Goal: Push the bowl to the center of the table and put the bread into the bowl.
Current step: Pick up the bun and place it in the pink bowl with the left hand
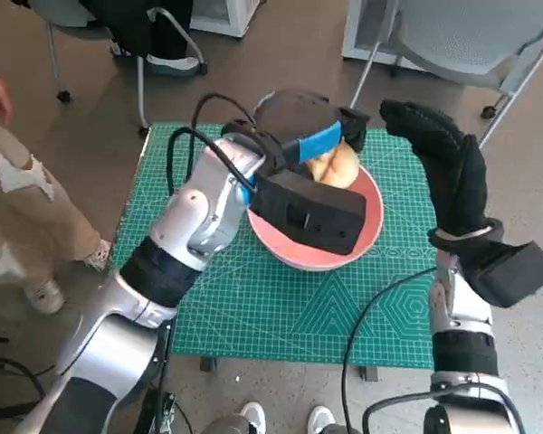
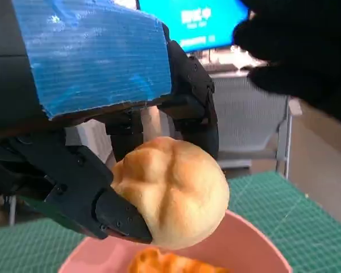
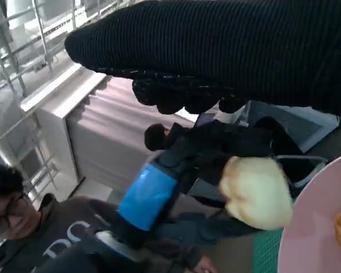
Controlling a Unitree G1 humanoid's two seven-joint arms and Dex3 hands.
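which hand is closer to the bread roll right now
Left. The left hand grips the bread roll above the pink bowl; the right hand hangs open beside the bowl.

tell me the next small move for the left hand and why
Probably lower a little and let go. The left hand holds the bread roll just above the pink bowl, which already sits mid-table, while the right hand hangs beside the bowl, holding nothing.

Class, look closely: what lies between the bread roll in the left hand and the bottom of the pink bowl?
In the left wrist view, another orange-brown piece lies in the bowl under the held roll.
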